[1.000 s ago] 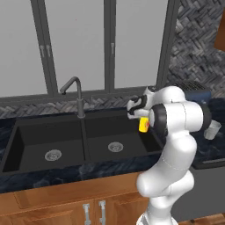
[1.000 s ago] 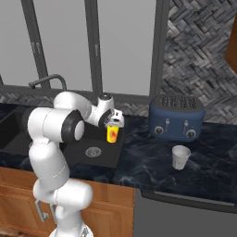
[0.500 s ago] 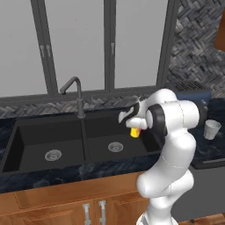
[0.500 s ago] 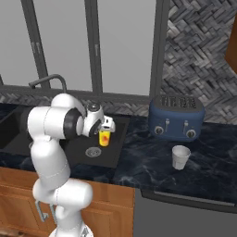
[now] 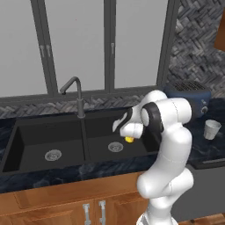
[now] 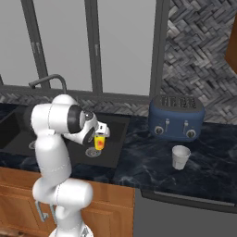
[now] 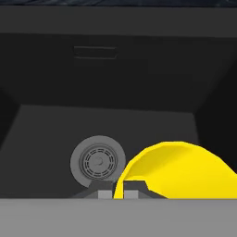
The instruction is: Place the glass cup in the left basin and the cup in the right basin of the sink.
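Gripper [image 6: 99,137] holds the cup [image 6: 99,143] (yellow, red mark) with jaws closed on its rim, above the right basin [image 5: 132,132].

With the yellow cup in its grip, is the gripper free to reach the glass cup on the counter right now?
Probably not. The gripper is shut on the yellow cup over the right basin; the glass cup stands unobstructed by the toaster.
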{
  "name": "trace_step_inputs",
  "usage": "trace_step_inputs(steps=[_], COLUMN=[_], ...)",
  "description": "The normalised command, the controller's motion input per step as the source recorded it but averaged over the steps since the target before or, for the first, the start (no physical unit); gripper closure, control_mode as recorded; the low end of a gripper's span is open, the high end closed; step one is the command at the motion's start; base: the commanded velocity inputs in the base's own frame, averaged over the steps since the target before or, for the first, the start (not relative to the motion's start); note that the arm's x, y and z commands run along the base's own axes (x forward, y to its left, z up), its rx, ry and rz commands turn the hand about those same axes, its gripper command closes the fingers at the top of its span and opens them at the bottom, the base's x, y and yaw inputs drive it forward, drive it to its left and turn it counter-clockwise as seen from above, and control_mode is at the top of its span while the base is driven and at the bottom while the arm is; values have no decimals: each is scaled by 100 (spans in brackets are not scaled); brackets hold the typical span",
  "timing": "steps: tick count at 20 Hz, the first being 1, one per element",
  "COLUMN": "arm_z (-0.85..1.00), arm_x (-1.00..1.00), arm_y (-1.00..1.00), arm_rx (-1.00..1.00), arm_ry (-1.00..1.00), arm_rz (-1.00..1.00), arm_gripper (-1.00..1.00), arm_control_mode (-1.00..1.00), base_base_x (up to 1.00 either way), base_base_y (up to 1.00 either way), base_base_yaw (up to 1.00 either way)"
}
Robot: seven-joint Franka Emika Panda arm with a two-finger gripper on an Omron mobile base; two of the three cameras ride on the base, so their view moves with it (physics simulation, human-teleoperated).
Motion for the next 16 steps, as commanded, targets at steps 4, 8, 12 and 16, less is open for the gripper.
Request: trace_step_inputs(steps=[4,8,12,16], arm_z=[-25,-25,-24,-23], arm_x=[0,0,0,0], arm_y=[18,16,13,8], arm_rx=[0,0,0,0], arm_ry=[-9,-9,-9,-8], arm_rz=[-2,-2,-2,-2], arm_gripper=[100,100,100,100], arm_control_mode=[-100,-100,-100,-100], base_base_x=[0,0,0,0], base_base_y=[0,0,0,0], base_base_yaw=[0,0,0,0])
